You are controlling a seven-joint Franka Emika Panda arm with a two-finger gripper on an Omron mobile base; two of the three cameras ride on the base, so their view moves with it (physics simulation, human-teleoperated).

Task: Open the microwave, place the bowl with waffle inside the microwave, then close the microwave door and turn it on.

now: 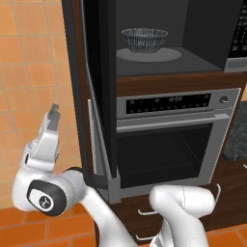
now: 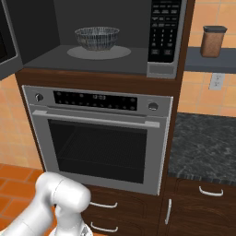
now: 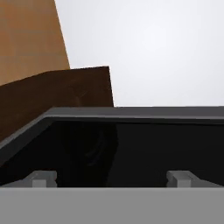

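Observation:
The microwave (image 2: 163, 34) stands open, its dark cavity showing above the oven. Inside, the glass bowl (image 1: 144, 39) (image 2: 97, 38) sits upright on the grey turntable (image 1: 166, 55) (image 2: 117, 53); I cannot make out a waffle in it. The microwave door (image 1: 99, 72) (image 2: 7, 39) is swung out to the left, edge-on in the left base view. My gripper (image 1: 53, 112) (image 3: 111, 178) is left of the door, on its outer side and below cavity height. It is open, its fingertips (image 3: 41, 177) far apart with nothing between them, facing the door's black glass (image 3: 140, 148).
The silver oven (image 1: 169, 140) (image 2: 99, 138) with its horizontal handle sits right under the microwave. To the right are a dark stone counter (image 2: 203, 143) and a brown jar (image 2: 214, 41) on a shelf. Wooden drawers (image 2: 120, 207) run below. An orange tiled wall (image 1: 29, 72) lies to the left.

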